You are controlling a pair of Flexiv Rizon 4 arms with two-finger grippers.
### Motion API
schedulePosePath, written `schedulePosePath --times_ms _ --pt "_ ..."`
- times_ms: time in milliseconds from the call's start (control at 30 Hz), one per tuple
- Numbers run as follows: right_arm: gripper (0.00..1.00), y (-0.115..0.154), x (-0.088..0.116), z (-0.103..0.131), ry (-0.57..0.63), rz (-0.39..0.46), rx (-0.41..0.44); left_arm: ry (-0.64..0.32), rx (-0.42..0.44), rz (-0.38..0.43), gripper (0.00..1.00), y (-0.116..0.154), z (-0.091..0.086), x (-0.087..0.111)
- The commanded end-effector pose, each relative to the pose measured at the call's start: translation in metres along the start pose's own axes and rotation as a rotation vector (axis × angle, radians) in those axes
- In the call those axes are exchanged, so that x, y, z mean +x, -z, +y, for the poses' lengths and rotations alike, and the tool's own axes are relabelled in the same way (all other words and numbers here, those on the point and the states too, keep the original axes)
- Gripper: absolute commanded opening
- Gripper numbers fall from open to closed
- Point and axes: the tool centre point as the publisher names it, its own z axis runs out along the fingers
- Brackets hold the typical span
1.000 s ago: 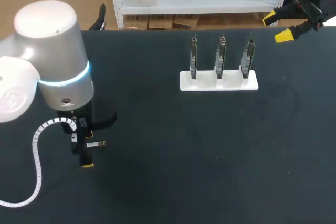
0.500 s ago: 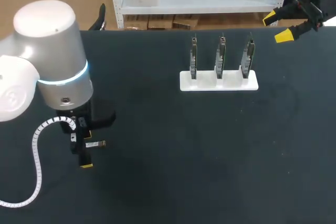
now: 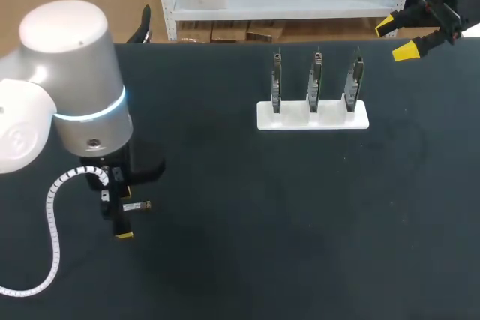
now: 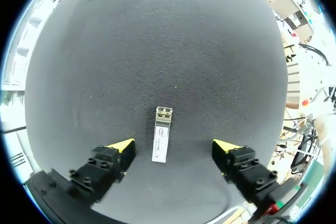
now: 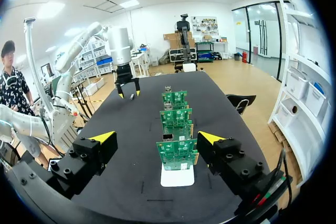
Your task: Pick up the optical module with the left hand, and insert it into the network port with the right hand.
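Hanging low at the left over the black table (image 3: 247,230) with the left gripper (image 4: 174,146), fingers parted wide and gripping nothing. Lying flat on the table between the yellow tips, touching neither: the optical module (image 4: 162,141). Further right, standing upright in a white holder (image 3: 313,117), three circuit boards (image 3: 315,79) in a row. Held at the far right by the table's back edge, the right gripper (image 3: 397,38), fingers spread, empty.
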Motion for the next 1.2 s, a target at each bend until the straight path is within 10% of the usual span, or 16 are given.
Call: schedulePosePath --times_ms 33,767,1200 --pt "1.00 -0.001 0.000 0.002 0.002 0.000 0.005 -0.003 0.001 -0.007 0.00 -0.002 0.000 0.002" --pt "1.00 -0.001 0.000 0.002 0.002 0.000 0.005 0.005 -0.015 -0.010 0.00 0.004 0.004 0.002" --pt "1.00 -0.001 0.000 0.002 0.002 0.000 0.005 0.033 -0.156 -0.333 0.00 0.097 0.064 -0.064"
